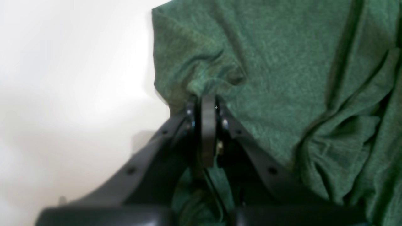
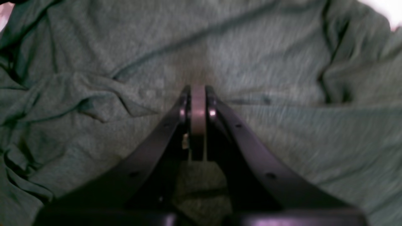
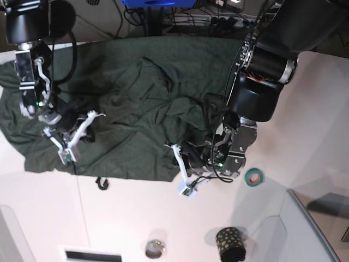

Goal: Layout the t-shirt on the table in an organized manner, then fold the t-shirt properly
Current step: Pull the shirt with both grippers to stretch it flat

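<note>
I'm looking down on a wide white surface [image 3: 136, 218] with cables and dark equipment along its far edge. The t-shirt [image 3: 136, 103] is by far the biggest thing on it: dark green, spread across the far and left part of the surface, rumpled, with deep folds running through its middle and its near hem lying roughly straight across the scene.

At the near right corner I can see the corner of a grey bin [image 3: 311, 229].

My left arm comes in from the far right. Its left gripper [image 1: 208, 99] is clenched on a bunch of the t-shirt's fabric right at the near edge of the cloth, close to a corner; through the wrist camera the cloth puckers into the closed tips and bare white surface lies just to the left of it.

My right arm stands at the far left. Its right gripper [image 2: 198, 89] is also clenched, pads pressed together, with its tips down against the green cloth. That view is blurred and I cannot tell whether any fabric is actually caught between the pads.

On the bare near part of the surface sit the small items, all apart from the shirt: a black cup with gold dots [image 3: 230, 243], a roll of teal and red tape [image 3: 252, 177] just right of the left gripper, a small metal ring-shaped thing [image 3: 155, 249], and a little black clip [image 3: 101, 183] just off the shirt's near hem.
</note>
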### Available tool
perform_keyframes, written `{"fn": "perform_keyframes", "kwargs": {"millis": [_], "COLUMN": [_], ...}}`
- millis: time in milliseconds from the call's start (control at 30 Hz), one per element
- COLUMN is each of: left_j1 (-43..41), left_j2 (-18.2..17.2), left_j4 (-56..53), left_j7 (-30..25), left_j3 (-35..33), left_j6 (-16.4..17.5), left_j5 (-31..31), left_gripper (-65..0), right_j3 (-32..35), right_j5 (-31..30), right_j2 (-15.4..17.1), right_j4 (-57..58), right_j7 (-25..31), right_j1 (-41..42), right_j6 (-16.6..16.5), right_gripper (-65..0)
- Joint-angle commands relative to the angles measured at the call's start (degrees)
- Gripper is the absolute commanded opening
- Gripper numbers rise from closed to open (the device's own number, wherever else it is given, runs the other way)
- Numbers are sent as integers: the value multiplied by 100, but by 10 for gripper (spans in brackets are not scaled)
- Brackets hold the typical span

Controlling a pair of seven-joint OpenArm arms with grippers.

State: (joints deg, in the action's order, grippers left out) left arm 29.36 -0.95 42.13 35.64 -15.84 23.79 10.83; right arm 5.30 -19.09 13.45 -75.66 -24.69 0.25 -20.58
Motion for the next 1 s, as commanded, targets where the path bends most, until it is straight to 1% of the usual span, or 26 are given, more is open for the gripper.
{"fn": "perform_keyframes", "kwargs": {"millis": [0,67,167,300,433,567,633,800,900,967], "left_j1": [154,136,127,127,127,154,162,162,180,180], "left_j2": [29,20,20,20,12,12,3,-155,-208,-305], "left_j4": [90,90,99,99,99,99,99,108,108,108], "left_j7": [-78,-78,-78,-78,-78,-78,-78,-78,-78,-69], "left_j3": [6,6,6,6,6,6,6,14,14,14], "left_j6": [8,8,8,8,8,8,8,8,8,8], "left_j5": [64,64,64,64,64,64,64,64,64,73], "left_gripper": [-650,-650,-650,-650,-650,-650,-650,-650,-650,-650], "right_j3": [178,512,828,828,802,793,784,775,521,415], "right_j5": [-56,-56,-73,-73,-73,-73,-82,-82,-82,-82], "right_j2": [13,13,-172,-330,-347,-304,-242,-242,-242,-242], "right_j4": [-25,397,1197,2436,3447,3860,3975,4019,4019,4019], "right_j7": [47,3,161,416,776,996,1005,1005,1005,1005], "right_j1": [287,612,1096,1570,1773,1773,1773,1764,1764,1755], "right_j6": [-39,-48,-48,-48,-48,-48,-48,-39,-39,-39], "right_gripper": [-648,-648,-648,-648,-648,-648,-648,-648,-648,-648]}}
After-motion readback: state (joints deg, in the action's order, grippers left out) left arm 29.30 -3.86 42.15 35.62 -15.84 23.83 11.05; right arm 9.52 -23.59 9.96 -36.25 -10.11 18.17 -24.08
